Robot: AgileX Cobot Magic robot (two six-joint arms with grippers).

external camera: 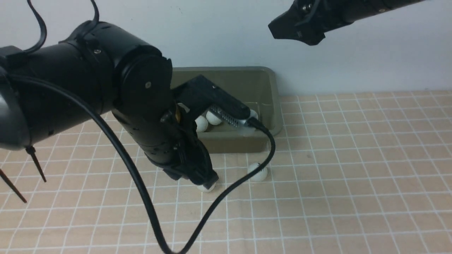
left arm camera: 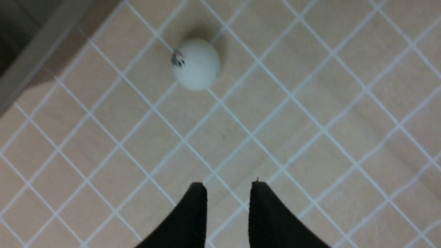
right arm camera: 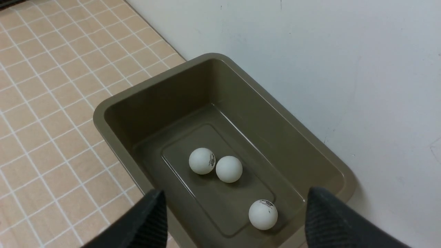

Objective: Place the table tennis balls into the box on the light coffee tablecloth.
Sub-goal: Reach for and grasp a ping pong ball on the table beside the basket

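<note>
Matte black arms (external camera: 88, 88), trailing black cables (external camera: 141, 197)

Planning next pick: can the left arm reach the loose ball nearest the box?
Probably yes: the ball lies open on the tablecloth, clear of the box, near the left gripper; only the arm's cable passes across it.

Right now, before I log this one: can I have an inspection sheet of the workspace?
Surface: light coffee tablecloth, flat.
Job's things: three table tennis balls in the box; two more on the cloth in front.
Clutter: nothing seen.
Grippers: left gripper well above the loose balls, fingers narrowly apart, empty; right gripper open above the box.
Cables: black cable loops across the cloth.
Surroundings: pale wall behind.
</note>
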